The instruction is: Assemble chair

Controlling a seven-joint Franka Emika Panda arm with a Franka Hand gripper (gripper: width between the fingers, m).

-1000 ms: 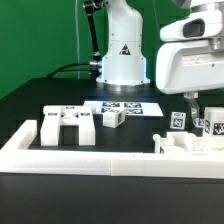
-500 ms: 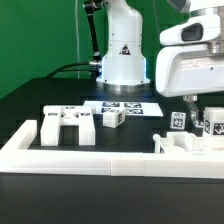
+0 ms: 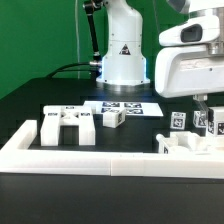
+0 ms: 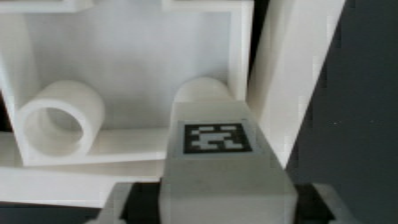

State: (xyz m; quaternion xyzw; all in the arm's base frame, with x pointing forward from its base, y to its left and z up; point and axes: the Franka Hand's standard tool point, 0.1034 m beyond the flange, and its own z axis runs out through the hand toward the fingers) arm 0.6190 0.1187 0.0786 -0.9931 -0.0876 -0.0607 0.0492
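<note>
- Lower left of the exterior view: a white bracket piece (image 3: 68,126) of the chair stands on the black table (image 3: 30,108), just behind the long border wall (image 3: 100,158). It carries small tags on top.
- Just to the exterior view's right of it, apart from it, sits a small block (image 3: 112,118) with a tag on its face.
- Centre: the marker board (image 3: 141,108) lies flat behind the small block. The robot base (image 3: 122,55) rises behind the board, in the upper middle.
- Right of centre: a short tagged post (image 3: 178,122) stands upright on the table.
- Lower right: a low white part (image 3: 183,143) lies just behind the border wall.
- Far right: the gripper (image 3: 200,104) hangs from the big white hand housing in the upper right, its tips down among the tagged pieces.
- In the wrist view the jaws are drawn in narrow on a tagged post (image 4: 217,145). One of the fingers (image 4: 128,200) presses each side of it, and its tag faces the camera.
- Beyond that post the wrist view shows a white framed part (image 4: 214,30) with a round stub (image 4: 63,120). Whether the post touches it I cannot tell.
</note>
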